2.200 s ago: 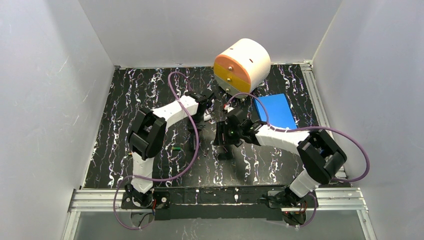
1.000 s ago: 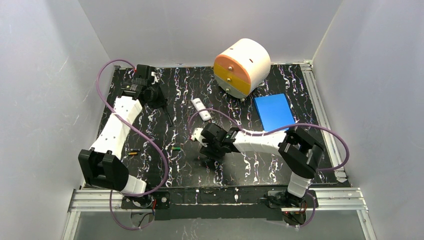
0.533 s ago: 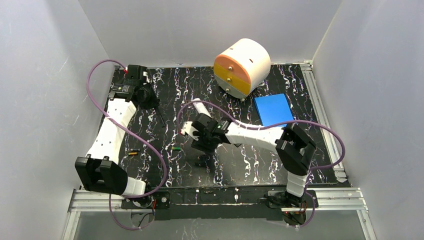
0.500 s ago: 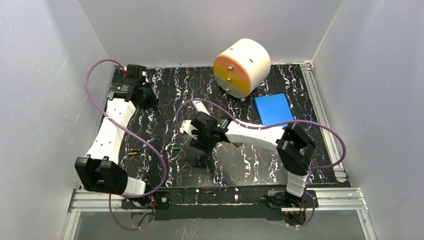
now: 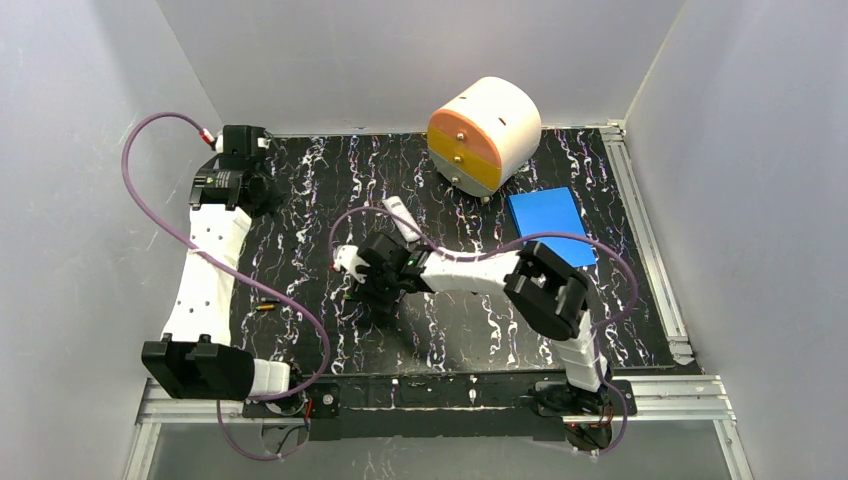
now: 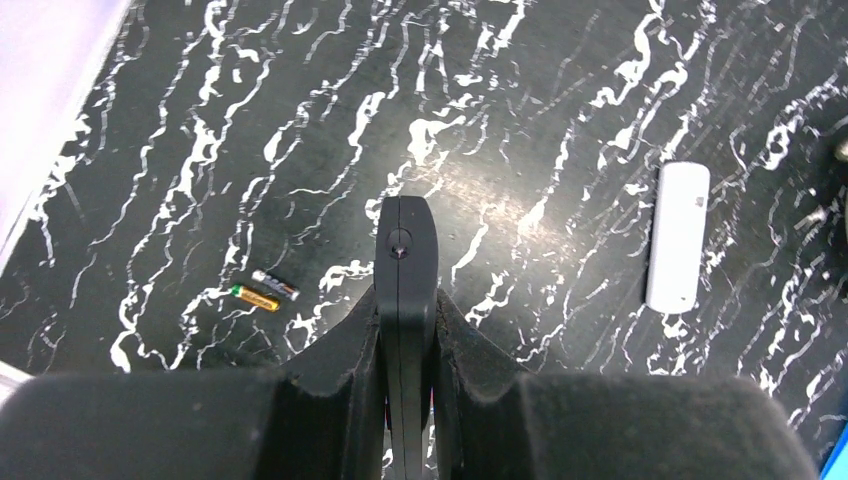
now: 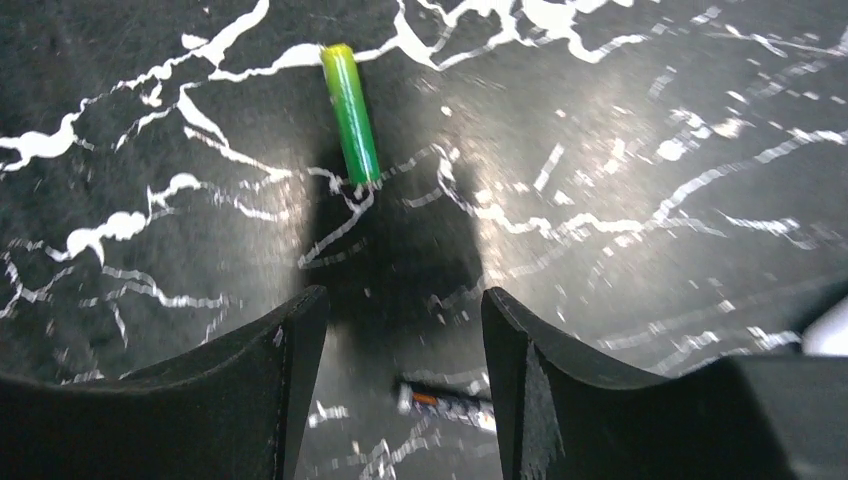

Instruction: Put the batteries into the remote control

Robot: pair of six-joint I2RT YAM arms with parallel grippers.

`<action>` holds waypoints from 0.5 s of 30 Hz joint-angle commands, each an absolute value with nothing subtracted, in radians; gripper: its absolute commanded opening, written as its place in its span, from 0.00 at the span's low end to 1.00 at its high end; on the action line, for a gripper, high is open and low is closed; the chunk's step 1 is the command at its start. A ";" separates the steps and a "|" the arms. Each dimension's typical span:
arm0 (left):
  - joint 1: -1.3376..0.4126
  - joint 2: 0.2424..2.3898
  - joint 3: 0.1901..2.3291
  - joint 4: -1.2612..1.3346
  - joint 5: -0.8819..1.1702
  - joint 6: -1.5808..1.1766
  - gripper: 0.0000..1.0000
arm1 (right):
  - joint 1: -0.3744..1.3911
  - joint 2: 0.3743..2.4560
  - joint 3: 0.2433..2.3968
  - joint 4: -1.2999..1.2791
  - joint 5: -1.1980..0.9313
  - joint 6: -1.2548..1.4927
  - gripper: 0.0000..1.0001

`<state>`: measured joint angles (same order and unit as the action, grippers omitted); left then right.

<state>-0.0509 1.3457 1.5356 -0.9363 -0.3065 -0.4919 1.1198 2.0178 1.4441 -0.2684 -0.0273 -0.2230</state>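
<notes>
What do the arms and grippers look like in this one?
The left arm and right arm have white shells between bulky black joint housings. A purple cable loops along each. The left gripper and right gripper have plain black, curved fingers.

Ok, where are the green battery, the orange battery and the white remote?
green battery (image 7: 351, 113), right wrist view, mid-body.
orange battery (image 6: 255, 298), left wrist view, mid-body.
white remote (image 6: 679, 236), left wrist view, middle of its top face.
</notes>
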 commanded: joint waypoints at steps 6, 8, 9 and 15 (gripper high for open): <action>-0.002 1.326 1.542 -0.974 -0.347 -0.519 0.00 | 1.178 2.113 1.482 -0.035 -0.020 -0.197 0.67; -0.002 1.331 1.540 -0.972 -0.336 -0.521 0.00 | 1.180 2.133 1.487 -0.036 -0.020 -0.192 0.66; -0.002 1.333 1.541 -0.970 -0.333 -0.522 0.00 | 1.179 2.141 1.489 -0.038 -0.019 -0.191 0.65; 0.028 1.345 1.551 -0.968 -0.319 -0.524 0.00 | 1.179 2.181 1.500 -0.054 -0.001 -0.175 0.54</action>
<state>-0.0044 1.3426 1.5356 -0.9508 -0.3191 -0.5137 1.1820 2.1353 1.4776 -0.0486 -0.0299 -0.1879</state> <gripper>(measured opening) 0.146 0.582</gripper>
